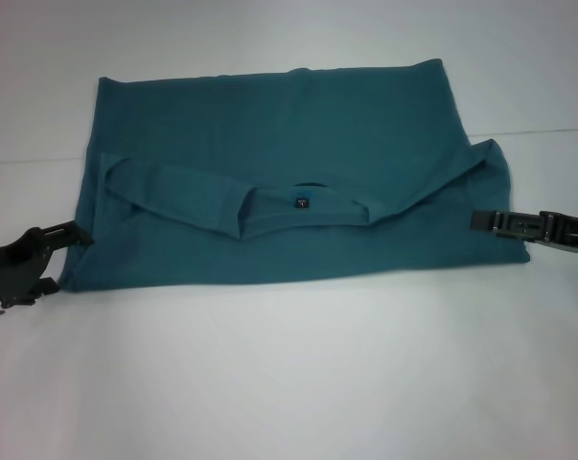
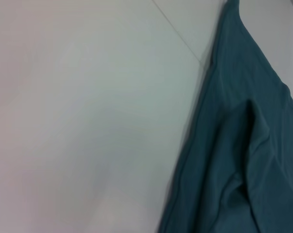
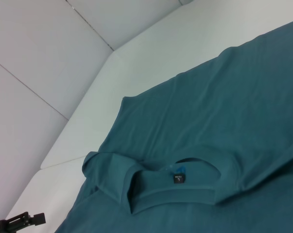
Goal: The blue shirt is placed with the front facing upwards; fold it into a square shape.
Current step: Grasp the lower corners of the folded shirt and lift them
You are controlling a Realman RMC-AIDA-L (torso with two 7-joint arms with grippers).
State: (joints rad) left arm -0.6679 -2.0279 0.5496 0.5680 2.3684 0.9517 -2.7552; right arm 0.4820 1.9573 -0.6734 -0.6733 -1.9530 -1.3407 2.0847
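The big teal-blue cotton T-shirt lies flat on the white counter, already folded once, collar in the middle. Its small dark label reads "L". The left end effector sits at nine o'clock, the right end effector at three o'clock, each at a shirt edge. Both are open and hold no cloth. Next, I think, the sides get folded inward.
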